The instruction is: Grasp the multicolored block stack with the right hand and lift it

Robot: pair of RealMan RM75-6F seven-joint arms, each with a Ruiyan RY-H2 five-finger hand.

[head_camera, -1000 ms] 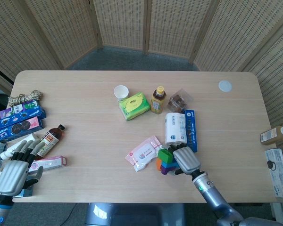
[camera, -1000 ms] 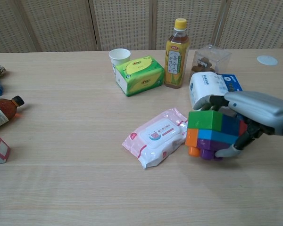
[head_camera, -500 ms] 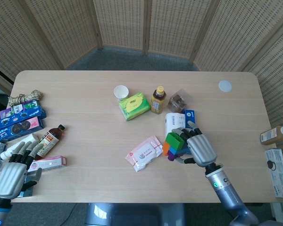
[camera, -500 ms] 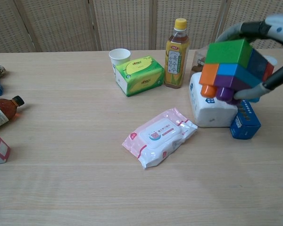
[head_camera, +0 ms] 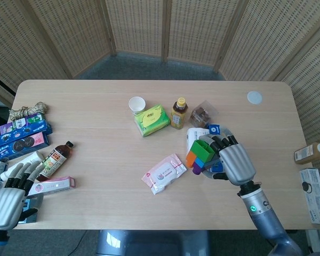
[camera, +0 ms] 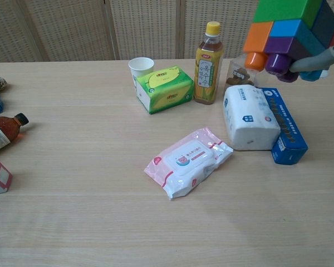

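My right hand (head_camera: 234, 162) grips the multicolored block stack (head_camera: 200, 154), a cluster of green, orange, blue and purple blocks. The stack (camera: 289, 34) hangs well above the table, at the top right corner of the chest view, over the white tissue pack (camera: 249, 117). Only a fingertip (camera: 318, 58) of the right hand shows in the chest view, under the stack. My left hand (head_camera: 6, 196) rests at the table's near left edge with its fingers apart, holding nothing.
A pink wet-wipes pack (camera: 188, 161) lies mid-table. Behind it stand a tea bottle (camera: 207, 63), a green tissue box (camera: 163, 88), a paper cup (camera: 141, 69) and a blue box (camera: 284, 125). Snack boxes and a brown bottle (head_camera: 56, 158) crowd the left side.
My right hand has raised the block stack from the table surface, up past the tissue pack to high above it. The left hand stayed almost in place.
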